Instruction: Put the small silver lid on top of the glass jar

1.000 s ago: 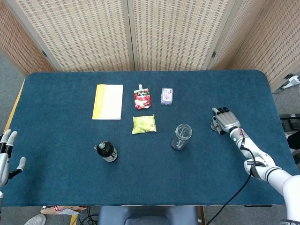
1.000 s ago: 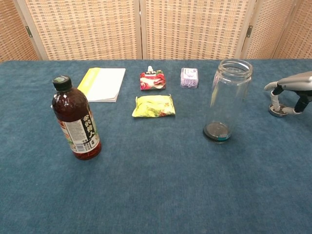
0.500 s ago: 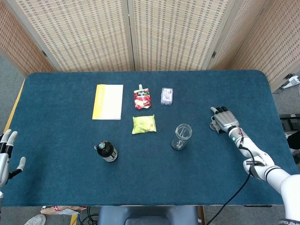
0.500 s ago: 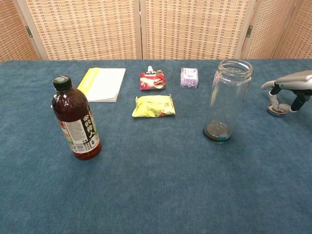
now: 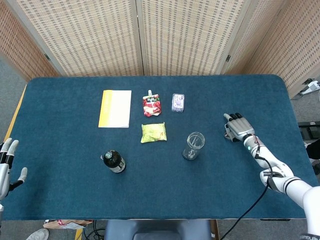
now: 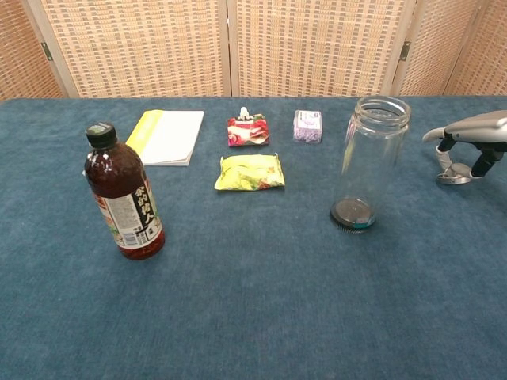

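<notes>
Fingers (image 6: 444,154) of right hand (image 6: 469,136) curl down around small silver lid (image 6: 453,177) | left hand (image 5: 6,167) spread, holding nothing

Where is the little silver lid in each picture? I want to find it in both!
Head view: the small silver lid peeks out at the right, under the right hand, to the right of the glass jar.
Chest view: the lid is at the far right edge, between the right hand's fingers.
Shared landmark: the glass jar, left of the lid in both.
</notes>
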Robot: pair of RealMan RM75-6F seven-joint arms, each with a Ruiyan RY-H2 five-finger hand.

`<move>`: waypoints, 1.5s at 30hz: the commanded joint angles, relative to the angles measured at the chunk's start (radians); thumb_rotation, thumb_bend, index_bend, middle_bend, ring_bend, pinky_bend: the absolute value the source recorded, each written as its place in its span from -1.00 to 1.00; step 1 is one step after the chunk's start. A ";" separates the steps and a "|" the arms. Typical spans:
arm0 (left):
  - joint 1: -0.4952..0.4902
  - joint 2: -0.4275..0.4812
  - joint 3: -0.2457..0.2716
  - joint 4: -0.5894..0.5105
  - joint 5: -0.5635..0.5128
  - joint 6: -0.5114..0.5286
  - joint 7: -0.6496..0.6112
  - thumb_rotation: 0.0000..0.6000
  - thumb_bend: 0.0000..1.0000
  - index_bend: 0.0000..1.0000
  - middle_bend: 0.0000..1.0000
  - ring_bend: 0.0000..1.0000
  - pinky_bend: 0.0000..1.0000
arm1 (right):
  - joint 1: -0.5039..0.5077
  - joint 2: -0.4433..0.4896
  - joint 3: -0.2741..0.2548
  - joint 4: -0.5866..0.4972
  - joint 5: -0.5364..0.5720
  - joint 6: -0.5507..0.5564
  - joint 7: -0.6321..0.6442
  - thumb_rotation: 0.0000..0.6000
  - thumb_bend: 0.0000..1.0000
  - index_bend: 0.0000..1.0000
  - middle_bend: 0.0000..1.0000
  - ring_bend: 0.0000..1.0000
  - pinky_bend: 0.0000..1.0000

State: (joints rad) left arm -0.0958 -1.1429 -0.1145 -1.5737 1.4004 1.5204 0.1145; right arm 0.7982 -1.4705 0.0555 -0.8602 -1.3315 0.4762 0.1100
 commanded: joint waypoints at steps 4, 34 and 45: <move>0.000 -0.001 0.002 -0.001 0.005 0.003 0.002 1.00 -0.30 -0.97 -0.98 -1.00 -0.83 | 0.001 0.055 0.015 -0.074 0.015 0.028 -0.039 1.00 0.30 0.13 -1.00 -1.00 -1.00; -0.009 -0.017 0.010 -0.006 0.015 -0.008 0.051 1.00 -0.30 -0.97 -0.98 -1.00 -0.83 | 0.084 0.508 0.143 -0.854 0.364 0.265 -0.527 1.00 0.30 0.14 -1.00 -1.00 -1.00; -0.006 -0.019 0.007 -0.008 0.009 -0.002 0.059 1.00 -0.30 -0.97 -0.98 -1.00 -0.83 | 0.099 0.532 0.120 -0.936 0.383 0.265 -0.534 1.00 0.30 0.14 -1.00 -1.00 -1.00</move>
State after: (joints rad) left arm -0.1020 -1.1619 -0.1074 -1.5811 1.4095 1.5188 0.1734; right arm 0.8952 -0.9379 0.1775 -1.7936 -0.9459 0.7434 -0.4255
